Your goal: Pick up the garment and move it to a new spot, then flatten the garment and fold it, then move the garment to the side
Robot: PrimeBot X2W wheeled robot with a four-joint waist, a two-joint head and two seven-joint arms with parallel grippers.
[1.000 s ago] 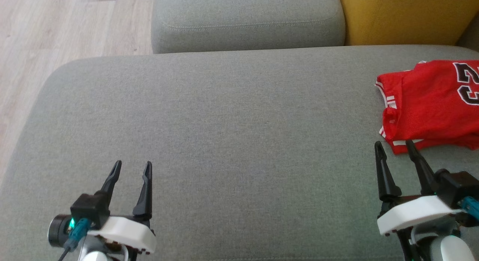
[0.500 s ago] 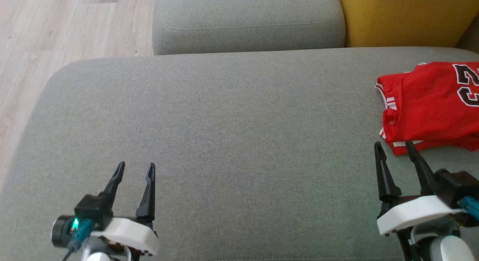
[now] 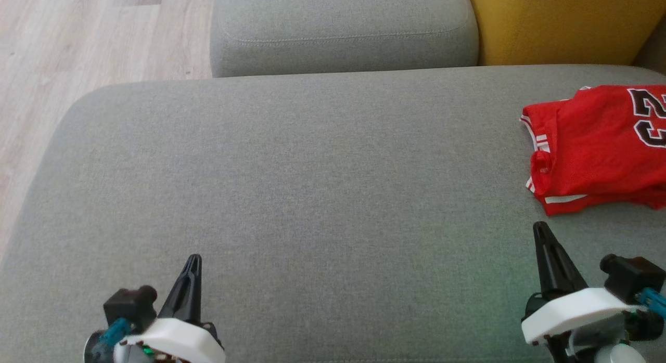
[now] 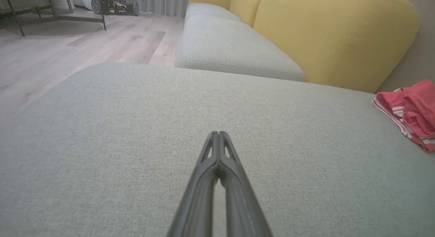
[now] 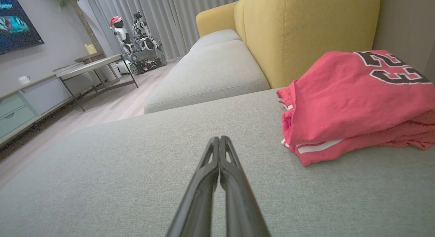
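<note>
The garment point(image 3: 598, 150), red with white striped trim and a black "23" print, lies folded at the right edge of the grey sofa seat point(image 3: 322, 186). It also shows at the far right of the left wrist view as the garment point(image 4: 413, 109) and large on the right as the garment point(image 5: 353, 101). My right gripper point(image 3: 541, 228) sits just in front of it, shut and holding nothing, fingers pressed together point(image 5: 219, 139). My left gripper point(image 3: 193, 259) is at the lower left, also shut and empty point(image 4: 218, 133), far from the garment.
A second grey seat cushion point(image 3: 343, 30) and a yellow backrest point(image 3: 567, 22) lie beyond the seat. Wooden floor point(image 3: 78, 51) runs along the left. In the right wrist view a low table point(image 5: 91, 65) and small robot figures point(image 5: 134, 36) stand across the room.
Both grippers went from open to shut and drew back toward the bottom of the head view. The garment has not moved.
</note>
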